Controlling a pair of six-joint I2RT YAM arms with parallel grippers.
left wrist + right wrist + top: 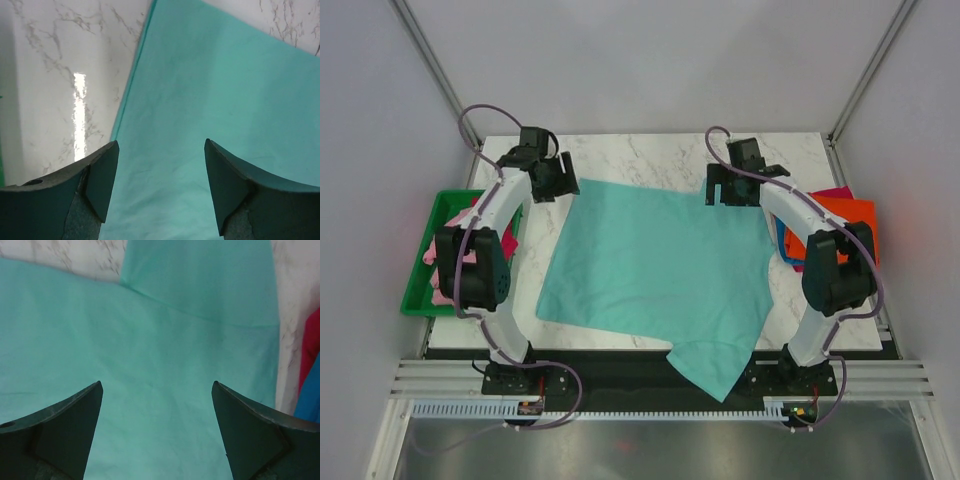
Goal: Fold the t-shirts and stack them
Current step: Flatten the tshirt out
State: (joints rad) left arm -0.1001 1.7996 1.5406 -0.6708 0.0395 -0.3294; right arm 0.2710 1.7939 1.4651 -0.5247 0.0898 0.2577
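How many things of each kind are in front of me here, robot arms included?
Robot arms: 2, left arm and right arm
Green tray: 1
Teal shirt spread flat: 1
Heaps of other coloured cloth: 2, pink heap in the tray, orange-topped heap at right
Total: 6

Seen from here the two arms are twins: the left arm and the right arm are each built of smooth white links broken up by bulky black joint housings, on a black base. A thin purplish-grey cable curls off each one. The fingers of the left gripper and the right gripper are dark, matte wedges with tapered tips.
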